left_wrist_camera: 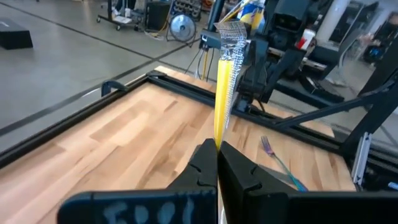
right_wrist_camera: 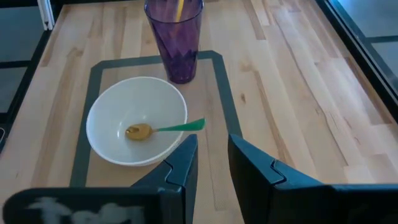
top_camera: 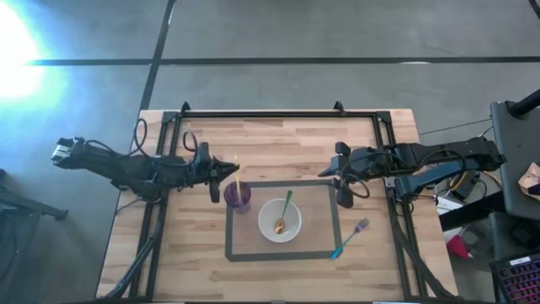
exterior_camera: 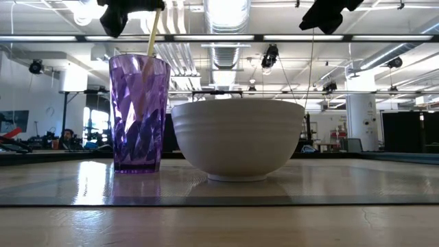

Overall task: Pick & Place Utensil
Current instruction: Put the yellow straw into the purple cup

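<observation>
Fingers [left_wrist_camera: 208, 163] of left gripper [left_wrist_camera: 216, 160] pinched shut on yellow utensil [left_wrist_camera: 221, 99], tip inside purple cup [top_camera: 238, 197] below them. Best released only once settled upright. Right gripper [right_wrist_camera: 211, 163] slightly parted, empty.

The high view looks straight down on the whole worktop [top_camera: 278, 152]. The low view sits at worktop height, very near the purple cup [exterior_camera: 139, 113] and the white bowl [exterior_camera: 238, 138]. The right wrist view shares these two, from above.
</observation>
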Controlling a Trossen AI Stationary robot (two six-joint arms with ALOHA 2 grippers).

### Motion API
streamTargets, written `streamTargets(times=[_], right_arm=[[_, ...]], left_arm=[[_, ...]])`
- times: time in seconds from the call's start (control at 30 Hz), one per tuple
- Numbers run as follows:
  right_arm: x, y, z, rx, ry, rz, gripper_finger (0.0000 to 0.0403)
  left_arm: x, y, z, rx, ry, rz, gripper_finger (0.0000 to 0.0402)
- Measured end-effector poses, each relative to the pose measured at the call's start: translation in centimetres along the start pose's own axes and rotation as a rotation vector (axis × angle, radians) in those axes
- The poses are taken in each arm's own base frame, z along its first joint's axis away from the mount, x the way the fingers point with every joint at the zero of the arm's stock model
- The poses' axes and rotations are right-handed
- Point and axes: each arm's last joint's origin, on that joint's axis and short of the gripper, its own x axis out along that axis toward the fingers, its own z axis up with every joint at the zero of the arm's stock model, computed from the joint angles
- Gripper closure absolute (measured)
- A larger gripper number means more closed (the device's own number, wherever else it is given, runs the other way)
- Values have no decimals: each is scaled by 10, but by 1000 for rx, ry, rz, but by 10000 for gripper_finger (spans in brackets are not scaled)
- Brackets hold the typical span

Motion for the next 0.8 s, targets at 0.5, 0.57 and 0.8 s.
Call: streamTargets(times=[0.5, 0.57, 0.8], right_arm=[[0, 0, 0, 0, 2, 0, 335], [0, 0, 0, 0, 2, 0, 333], [0, 0, 0, 0, 2, 0, 323]], left_arm=[[8, 12, -42, -38, -18, -6, 401], [8, 13, -45, -38, -11, -3, 401], [8, 16, -53, -50, 11, 6, 401]])
